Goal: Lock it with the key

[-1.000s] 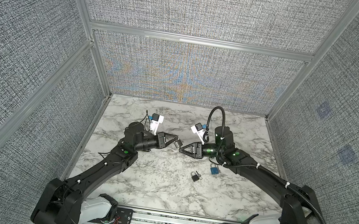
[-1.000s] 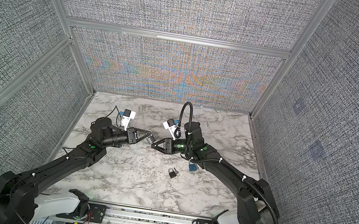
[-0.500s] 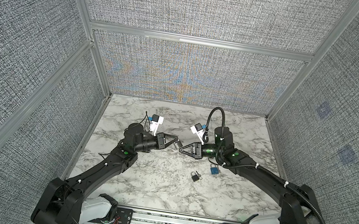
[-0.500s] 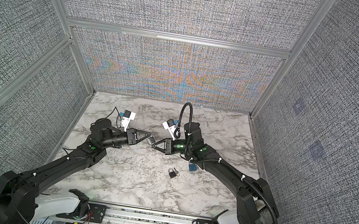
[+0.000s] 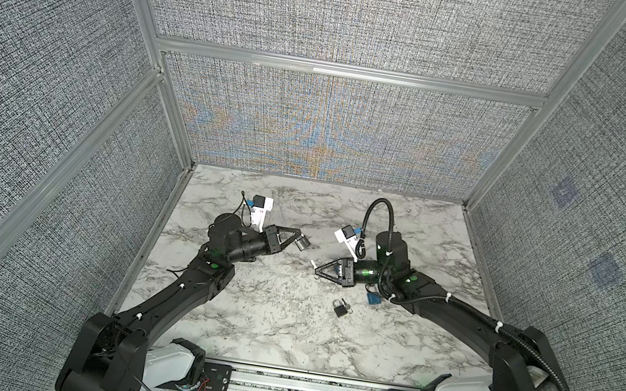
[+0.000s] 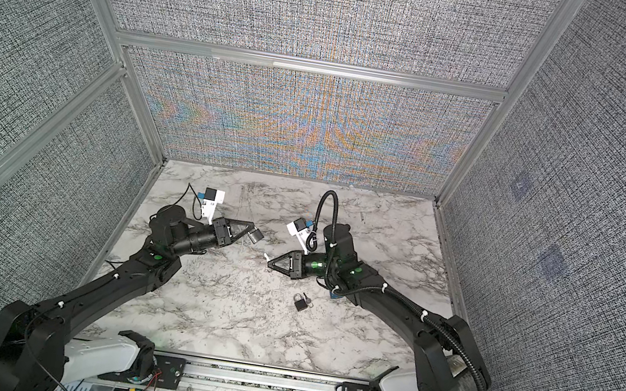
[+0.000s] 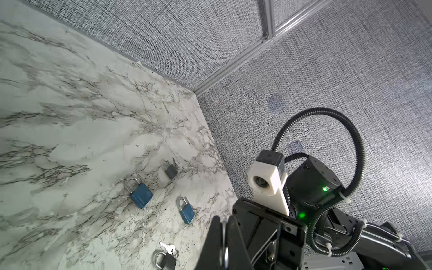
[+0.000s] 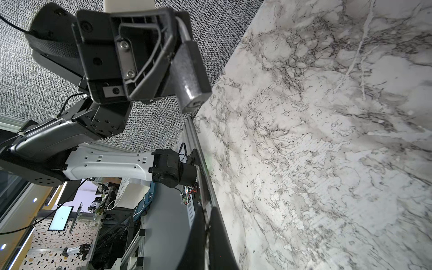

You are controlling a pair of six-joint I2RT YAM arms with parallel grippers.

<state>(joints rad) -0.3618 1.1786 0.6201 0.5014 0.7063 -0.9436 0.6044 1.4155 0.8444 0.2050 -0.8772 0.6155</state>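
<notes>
Right wrist view: left gripper (image 8: 175,44) clamps padlock (image 8: 190,77), held apart, ahead of right gripper (image 8: 207,230), which pinches key (image 8: 206,219).

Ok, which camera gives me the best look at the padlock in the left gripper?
The right wrist view: the padlock sits close up, keyhole end visible, held by the left gripper. Both top views show it only as a small grey block. The left wrist view hides its body.
</notes>
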